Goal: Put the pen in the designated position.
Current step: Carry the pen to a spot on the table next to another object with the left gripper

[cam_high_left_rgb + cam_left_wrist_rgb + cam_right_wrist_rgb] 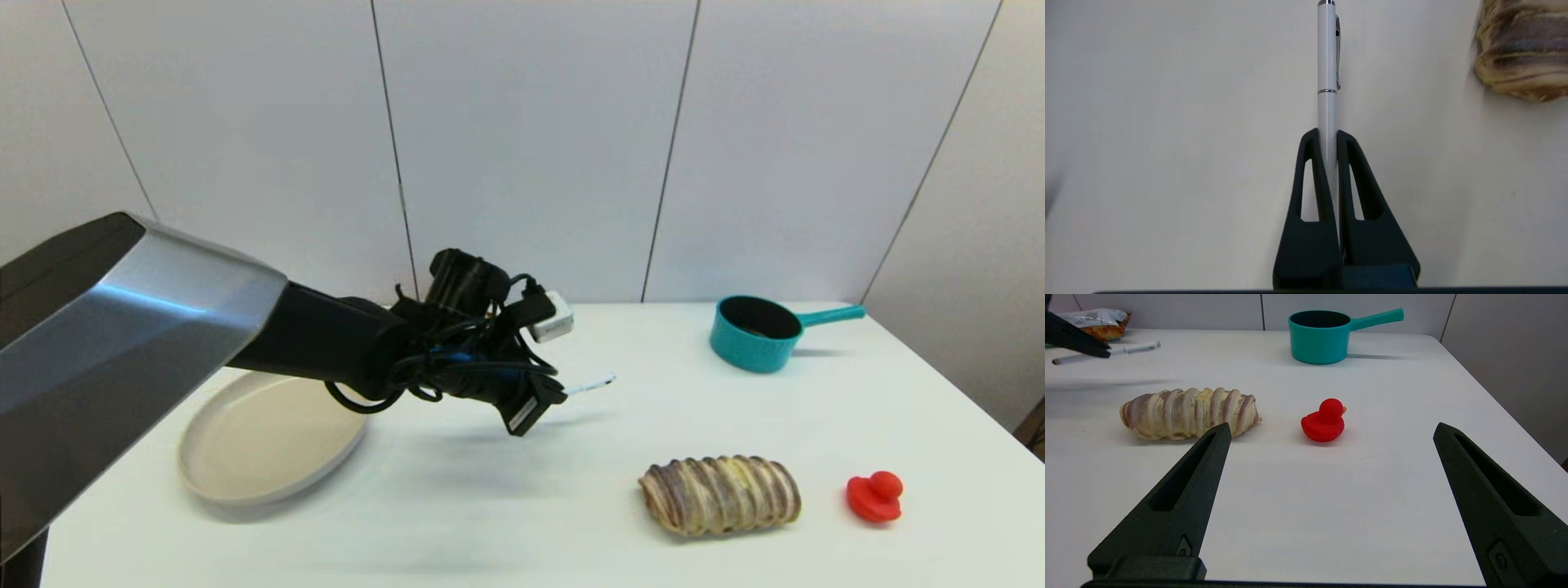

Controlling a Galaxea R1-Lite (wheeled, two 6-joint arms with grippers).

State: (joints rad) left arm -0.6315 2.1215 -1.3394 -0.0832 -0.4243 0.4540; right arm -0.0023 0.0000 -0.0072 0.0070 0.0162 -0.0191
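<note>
My left gripper (558, 390) is shut on the white pen (589, 384) and holds it a little above the middle of the white table (506, 523), casting a shadow below. In the left wrist view the pen (1327, 61) runs straight out from between the two fingers (1312, 163), its clip and a silver ring showing. The right wrist view shows the pen (1135, 347) far off. No marker for the designated position shows on the tabletop. My right gripper (1332, 429) stands open near the front right of the table, with nothing between its fingers.
A cream plate (269, 441) lies at the left, under my left arm. At the back right stands a teal saucepan (755, 331). A striped bread loaf (718, 494) and a red toy duck (873, 496) sit front right. A snack bag (1098, 320) lies far back.
</note>
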